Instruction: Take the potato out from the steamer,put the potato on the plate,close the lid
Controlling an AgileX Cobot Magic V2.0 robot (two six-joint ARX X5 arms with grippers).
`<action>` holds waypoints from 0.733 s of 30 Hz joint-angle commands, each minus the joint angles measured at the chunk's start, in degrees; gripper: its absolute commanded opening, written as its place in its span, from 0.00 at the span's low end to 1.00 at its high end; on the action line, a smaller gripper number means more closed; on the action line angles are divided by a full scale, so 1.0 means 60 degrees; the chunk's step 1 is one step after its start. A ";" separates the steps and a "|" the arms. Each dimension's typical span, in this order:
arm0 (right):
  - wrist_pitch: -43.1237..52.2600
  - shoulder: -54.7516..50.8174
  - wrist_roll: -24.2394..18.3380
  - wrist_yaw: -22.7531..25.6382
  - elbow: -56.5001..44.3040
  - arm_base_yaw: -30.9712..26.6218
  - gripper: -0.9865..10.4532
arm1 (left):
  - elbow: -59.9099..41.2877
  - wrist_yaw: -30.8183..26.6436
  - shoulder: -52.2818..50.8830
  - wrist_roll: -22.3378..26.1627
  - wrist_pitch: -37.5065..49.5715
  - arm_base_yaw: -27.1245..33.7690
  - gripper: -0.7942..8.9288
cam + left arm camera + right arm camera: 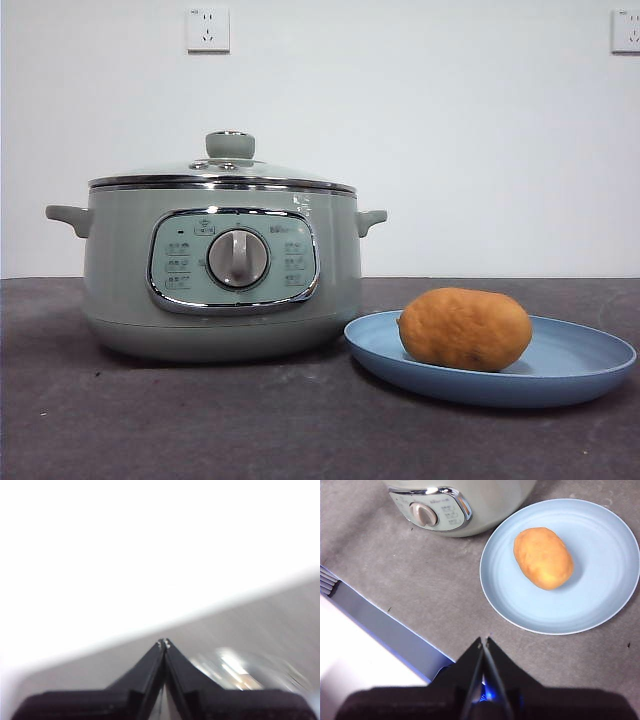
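orange-brown oval potato (465, 329) on light-blue round plate (580, 362), clear glass lid (222, 170) seated on sage-green steamer (222, 270), both grippers' jaws pressed together, empty

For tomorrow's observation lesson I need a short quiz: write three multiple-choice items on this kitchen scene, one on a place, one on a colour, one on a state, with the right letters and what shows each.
1. Where does the orange-brown oval potato lie?
A. inside the pot
B. on the wide shallow light-blue plate
C. on the dark table

2. What colour is the knob of the round clear glass lid?
A. red
B. black
C. sage green

3. In what state is the wide pale sage-green steamer?
A. lid on
B. lid off, beside it
C. tipped over

Answers:
1 B, the potato rests within the plate's rim in both the front and right wrist views.
2 C, the knob matches the pot's body.
3 A, the steel rim sits level on the upright pot.
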 commanded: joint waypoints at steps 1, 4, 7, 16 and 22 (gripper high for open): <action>0.0036 -0.0004 0.0058 0.0025 -0.0044 0.0022 0.09 | -0.1570 -0.0055 -0.1013 0.0109 0.1526 0.0889 0.08; 0.0036 -0.0007 0.0058 0.0025 -0.0044 0.0022 0.09 | -0.3421 -0.0084 -0.2069 0.0106 0.3111 0.1388 0.08; 0.0036 -0.0007 0.0058 0.0025 -0.0044 0.0022 0.09 | -0.5242 -0.0080 -0.3056 0.0080 0.4350 0.1672 0.08; 0.0036 -0.0007 0.0058 0.0025 -0.0044 0.0022 0.09 | -0.9551 -0.0095 -0.5577 -0.0142 0.5300 0.1770 0.08; 0.0036 -0.0007 0.0058 0.0025 -0.0044 0.0022 0.09 | -1.1147 -0.0098 -0.6747 -0.0674 0.5300 0.1770 0.08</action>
